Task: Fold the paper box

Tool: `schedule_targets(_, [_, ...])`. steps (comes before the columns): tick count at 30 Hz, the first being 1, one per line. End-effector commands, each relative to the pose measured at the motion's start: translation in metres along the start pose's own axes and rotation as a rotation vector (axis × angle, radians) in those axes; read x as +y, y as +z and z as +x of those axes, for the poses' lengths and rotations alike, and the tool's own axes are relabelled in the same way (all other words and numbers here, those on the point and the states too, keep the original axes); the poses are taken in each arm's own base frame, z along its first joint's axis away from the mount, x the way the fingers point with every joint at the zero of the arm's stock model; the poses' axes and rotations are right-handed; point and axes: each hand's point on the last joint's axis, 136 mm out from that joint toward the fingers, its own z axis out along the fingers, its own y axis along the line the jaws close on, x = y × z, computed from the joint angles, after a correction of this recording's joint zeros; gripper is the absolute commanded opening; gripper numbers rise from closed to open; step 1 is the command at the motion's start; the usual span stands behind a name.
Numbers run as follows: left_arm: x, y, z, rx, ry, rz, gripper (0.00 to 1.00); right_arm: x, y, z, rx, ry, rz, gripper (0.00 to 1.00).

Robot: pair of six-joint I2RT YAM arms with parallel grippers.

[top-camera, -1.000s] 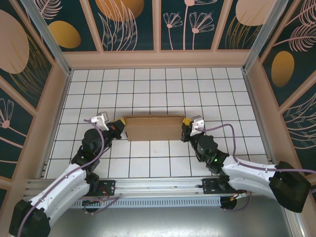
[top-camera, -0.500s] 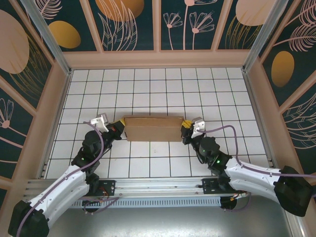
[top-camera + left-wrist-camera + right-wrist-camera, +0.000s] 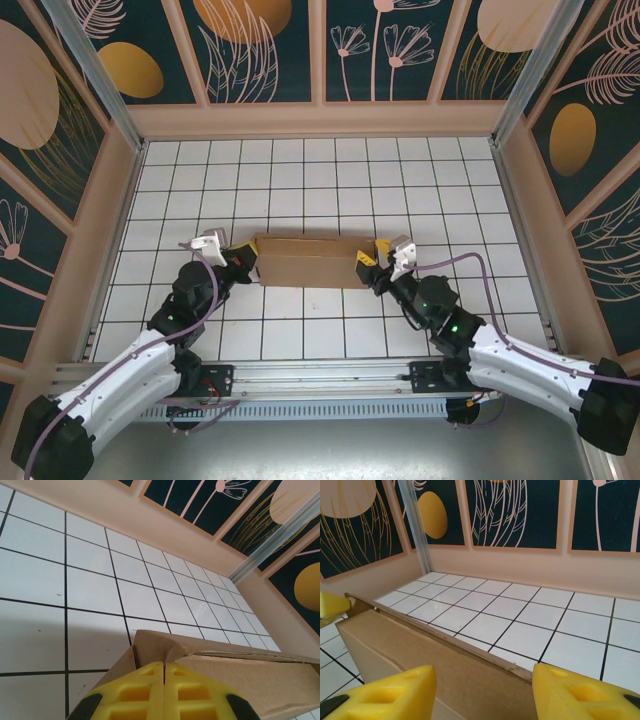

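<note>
Right hand wider (astride paper box)

Left gripper at the bottom edge, yellow fingertips pressed flat together along one straight seam. Just beyond them, touching or nearly so, a corner of the paper box: plain brown cardboard, running off to the right. Resting on a white-tiled bench with dark grid lines. Farther back, a beige wall, dark floral panels and a slanting metal post.
</note>
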Motion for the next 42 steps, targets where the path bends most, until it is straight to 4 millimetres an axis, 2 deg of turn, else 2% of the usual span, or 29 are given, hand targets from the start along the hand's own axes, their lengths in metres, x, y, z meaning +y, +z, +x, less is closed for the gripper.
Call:
schedule_targets(1, [0.028,-0.001,0.045,0.165,0.049,-0.113,0.00,0.004,-0.002,-0.030,-0.028,0.056,-0.015,0.53])
schedule_targets(3, [0.029,-0.001,0.044,0.160,0.049,-0.115,0.00,0.005,-0.001,-0.035,0.018,0.069,-0.022,0.51])
schedule_targets(5, [0.031,-0.002,0.043,0.152,0.050,-0.124,0.00,-0.005,-0.001,-0.040,0.078,0.104,0.050,0.47])
schedule_targets(8, [0.031,-0.002,0.043,0.154,0.057,-0.127,0.00,-0.017,-0.005,-0.055,0.048,0.175,0.117,0.38])
schedule_targets(10, [0.031,-0.001,0.043,0.158,0.063,-0.128,0.00,-0.027,-0.006,-0.062,0.044,0.247,0.167,0.38])
schedule_targets(12, [0.033,-0.001,0.045,0.162,0.065,-0.134,0.00,-0.038,0.000,-0.059,0.111,0.326,0.210,0.39])
schedule_targets(15, [0.033,0.000,0.045,0.163,0.065,-0.136,0.00,-0.058,0.015,-0.040,0.297,0.480,0.276,0.42])
schedule_targets(17, [0.033,0.000,0.045,0.161,0.063,-0.137,0.00,-0.063,0.021,-0.029,0.364,0.557,0.297,0.43])
schedule_targets(21, [0.035,0.000,0.047,0.166,0.062,-0.139,0.00,-0.052,0.036,-0.017,0.421,0.672,0.225,0.48])
schedule_targets(24, [0.038,0.000,0.051,0.173,0.052,-0.151,0.00,-0.046,0.043,0.001,0.475,0.694,0.226,0.51])
schedule_targets(26, [0.038,0.001,0.051,0.172,0.040,-0.150,0.00,-0.047,0.042,0.013,0.489,0.678,0.246,0.51])
schedule_targets(31, [0.034,0.001,0.048,0.171,0.031,-0.141,0.00,-0.050,0.035,0.042,0.522,0.668,0.277,0.40])
schedule_targets(35, [0.029,0.001,0.043,0.170,0.021,-0.129,0.16,-0.049,0.031,0.056,0.536,0.617,0.312,0.35])
schedule_targets(38, [0.022,0.001,0.036,0.158,0.000,-0.108,0.34,-0.051,0.028,0.065,0.545,0.591,0.345,0.34])
schedule_targets(42, [0.011,-0.002,0.026,0.138,-0.015,-0.081,0.53,-0.054,0.027,0.066,0.533,0.580,0.375,0.34])
